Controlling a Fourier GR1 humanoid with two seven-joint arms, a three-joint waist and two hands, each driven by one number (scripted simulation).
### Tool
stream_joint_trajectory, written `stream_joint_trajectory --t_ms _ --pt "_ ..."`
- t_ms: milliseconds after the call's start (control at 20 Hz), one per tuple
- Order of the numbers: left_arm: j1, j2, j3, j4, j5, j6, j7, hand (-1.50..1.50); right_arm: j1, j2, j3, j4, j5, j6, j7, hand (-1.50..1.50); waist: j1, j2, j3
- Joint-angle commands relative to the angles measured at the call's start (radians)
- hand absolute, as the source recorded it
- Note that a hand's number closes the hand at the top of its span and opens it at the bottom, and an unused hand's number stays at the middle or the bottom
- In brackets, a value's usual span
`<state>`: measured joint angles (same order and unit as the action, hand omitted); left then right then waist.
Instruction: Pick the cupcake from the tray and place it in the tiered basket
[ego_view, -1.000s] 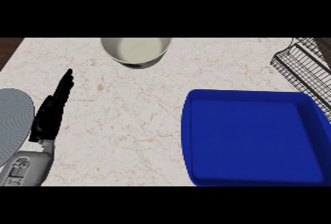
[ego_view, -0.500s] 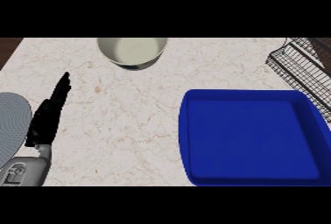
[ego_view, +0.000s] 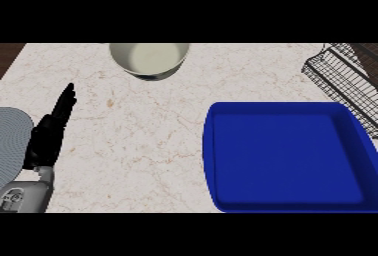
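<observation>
Not much has changed: the view slid a bit, and your left hand (ego_view: 50, 131) stays flat and relaxed at the left edge. The tray (ego_view: 284, 155) looks empty, no cupcake visible, right hand out of view, basket (ego_view: 347, 75) waiting.

The tray (ego_view: 284, 156) is deep blue. The counter (ego_view: 148, 135) is pale marble with tan veins. The bowl (ego_view: 149, 58) is cream, the basket (ego_view: 347, 75) black wire, the left hand (ego_view: 48, 135) black.

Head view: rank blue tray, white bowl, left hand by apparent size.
1. blue tray, clearly largest.
2. white bowl, top cut off by the view's edge.
3. left hand, seen edge-on, so narrow; close to the bowl, unsure.
</observation>
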<state>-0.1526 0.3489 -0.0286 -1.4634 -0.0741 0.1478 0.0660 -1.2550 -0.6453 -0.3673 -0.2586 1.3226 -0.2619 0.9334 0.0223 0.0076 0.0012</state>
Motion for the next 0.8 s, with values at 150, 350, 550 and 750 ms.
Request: stream_joint_trajectory --t_ms 150,350,550,750 --pt "0.001 0.000 0.025 0.016 0.002 -0.020 -0.006 0.00 0.067 0.044 -0.067 -0.058 -0.093 -0.095 0.011 -1.50 -0.002 -0.001 -0.001" --pt "-0.062 -0.005 0.026 0.024 -0.009 -0.015 0.046 0.00 0.139 0.063 -0.068 -0.138 -0.103 -0.248 -0.039 -1.50 -0.015 -0.003 -0.001" --pt "-0.034 0.000 0.045 0.070 -0.009 -0.027 -0.023 0.00 0.132 0.038 -0.058 -0.198 -0.087 -0.311 -0.026 -1.50 -0.014 -0.003 -0.001" --pt "0.006 -0.008 0.028 -0.004 -0.035 -0.009 0.023 0.00 0.146 0.043 -0.017 -0.318 -0.050 -0.298 0.046 -1.50 -0.026 -0.014 -0.002"
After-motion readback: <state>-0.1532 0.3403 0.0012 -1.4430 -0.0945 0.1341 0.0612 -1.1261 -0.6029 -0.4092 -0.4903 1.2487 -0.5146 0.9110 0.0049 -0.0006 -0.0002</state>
